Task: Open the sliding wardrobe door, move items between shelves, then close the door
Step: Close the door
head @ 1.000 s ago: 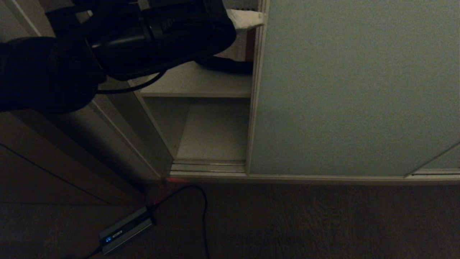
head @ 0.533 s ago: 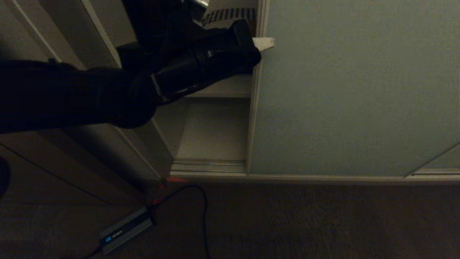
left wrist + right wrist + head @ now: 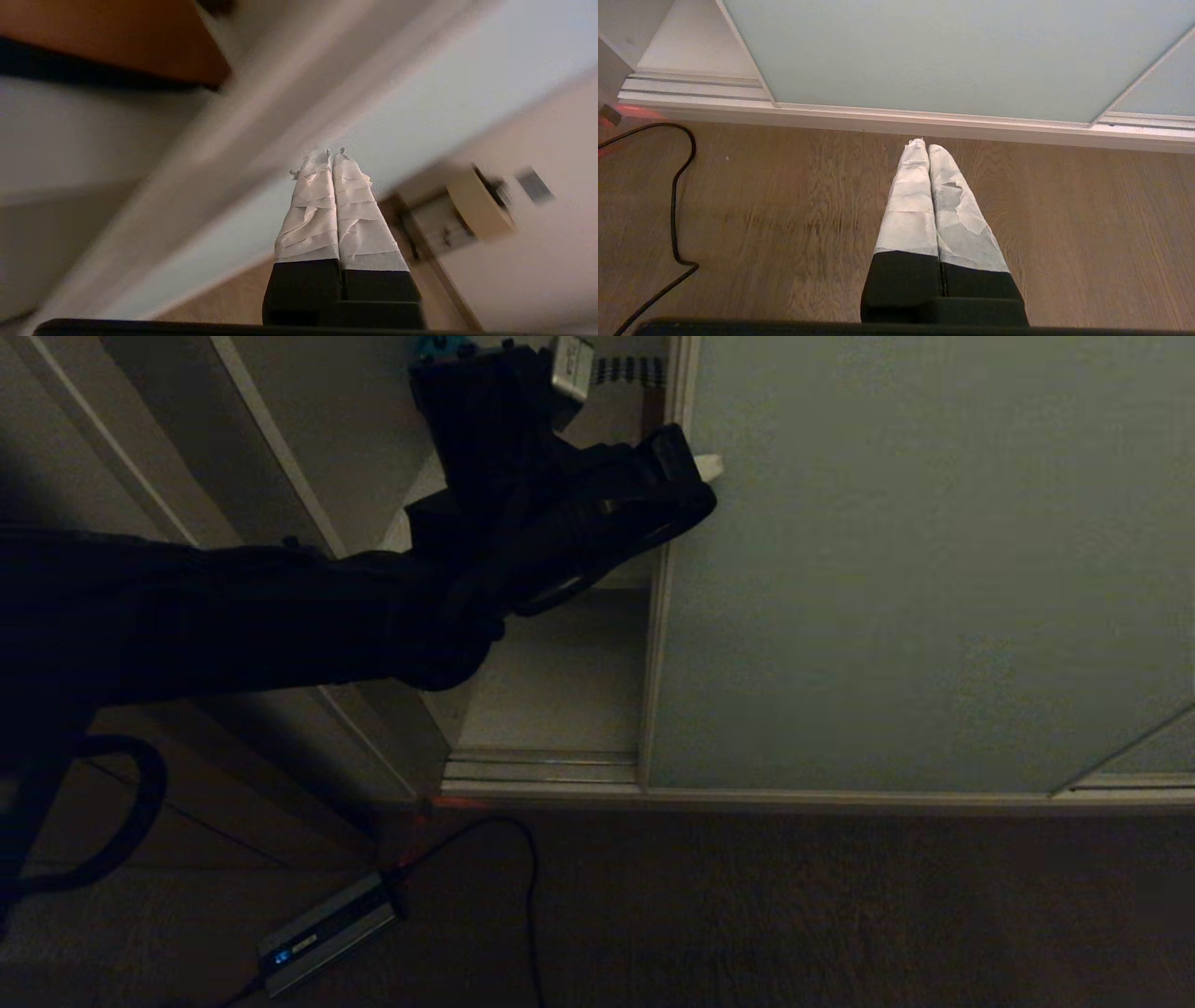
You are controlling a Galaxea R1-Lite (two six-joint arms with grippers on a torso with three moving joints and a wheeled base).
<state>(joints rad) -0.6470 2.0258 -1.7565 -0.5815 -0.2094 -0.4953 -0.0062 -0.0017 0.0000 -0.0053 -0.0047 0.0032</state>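
- The right hand [image 3: 924,151] is hanging low over the wooden floor [image 3: 784,210] in front of the wardrobe, its taped fingers pressed together and holding nothing; it is sitting well away from the work.
- The left hand [image 3: 705,467] is reaching in from the left with its fingers also pressed together and empty, its white tip lying at the beige frame on the left edge of the sliding wardrobe door [image 3: 915,579], at or just over that edge; contact cannot be told.
- The door is standing upright, its long axis vertical, and is spreading to the right of the hand; the open gap with the shelves [image 3: 560,681] is lying to the hand's left. A push along the track looks like the coming move, and the left arm is plainly the nearer one.
- Deeper in, on an upper shelf, a strip of the cushion [image 3: 630,371] and a scrap of the teal plush [image 3: 434,347] are showing.
- Compared with a second ago, the left arm is sitting lower and its tip is lying further right, while the door's edge is standing in the same place.
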